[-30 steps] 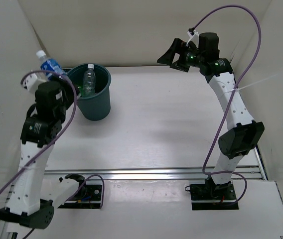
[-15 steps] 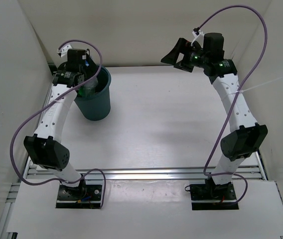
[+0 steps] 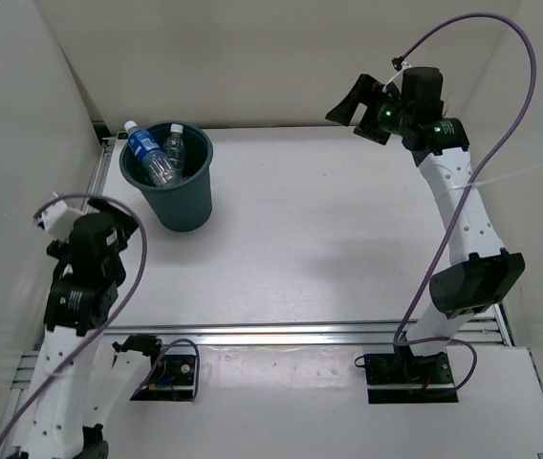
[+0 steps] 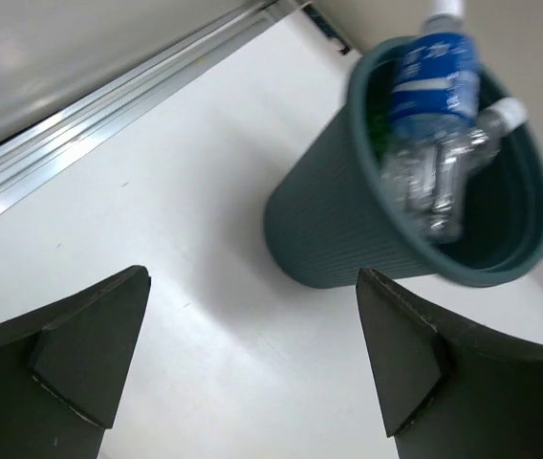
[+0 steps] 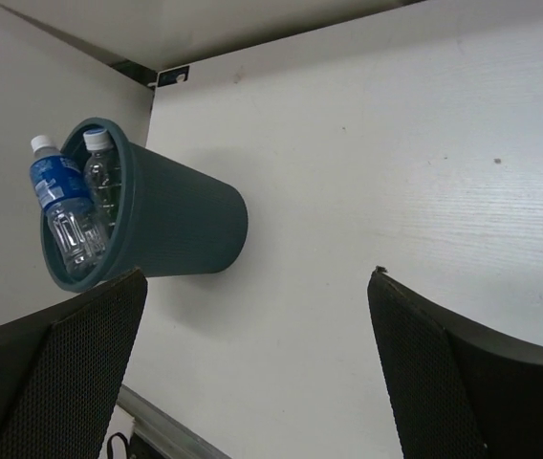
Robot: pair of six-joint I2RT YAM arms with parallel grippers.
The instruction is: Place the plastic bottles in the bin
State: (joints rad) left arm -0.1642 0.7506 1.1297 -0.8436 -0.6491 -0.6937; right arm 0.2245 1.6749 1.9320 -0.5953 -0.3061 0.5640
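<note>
Item: table (image 3: 329, 220). White, matte, flat top. A few small dark specks mark the stretch below the right gripper (image 5: 257, 277).

Near edge: an aluminium rail (image 3: 300, 332) runs along it, behind both grippers and another along the left edge, just left of the left gripper (image 4: 252, 275) in its own wrist view.

Standing directly on the top, one thing: the bin (image 3: 181, 196), a dark green, ribbed, round bucket, upright on its narrower base. It stands ahead of the left gripper and a little to its right, near but apart. It is well apart from the right gripper, across the table from it.
</note>
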